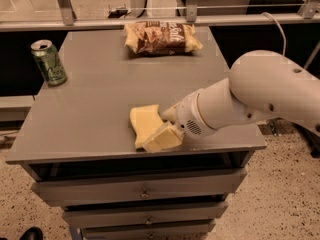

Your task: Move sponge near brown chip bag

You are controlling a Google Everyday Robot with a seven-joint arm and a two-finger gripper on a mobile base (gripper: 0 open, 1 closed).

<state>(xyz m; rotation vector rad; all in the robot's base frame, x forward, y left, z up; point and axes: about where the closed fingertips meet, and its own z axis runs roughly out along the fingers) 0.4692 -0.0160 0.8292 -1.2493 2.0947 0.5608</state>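
Observation:
The pale yellow sponge (144, 122) lies flat near the front edge of the grey table (90, 99). My gripper (156, 129) has come in from the right and sits low at the sponge's right side. One finger (161, 139) lies over the sponge's front right corner and the other (169, 113) sits by its back right edge, so the jaws stand open around that edge. The brown chip bag (162, 37) lies at the table's far edge, well apart from the sponge.
A green drink can (49, 62) stands upright at the table's left edge. A metal rail (150, 21) runs behind the table. Drawers (142, 191) sit below the tabletop. My white arm (260, 96) covers the table's right front part.

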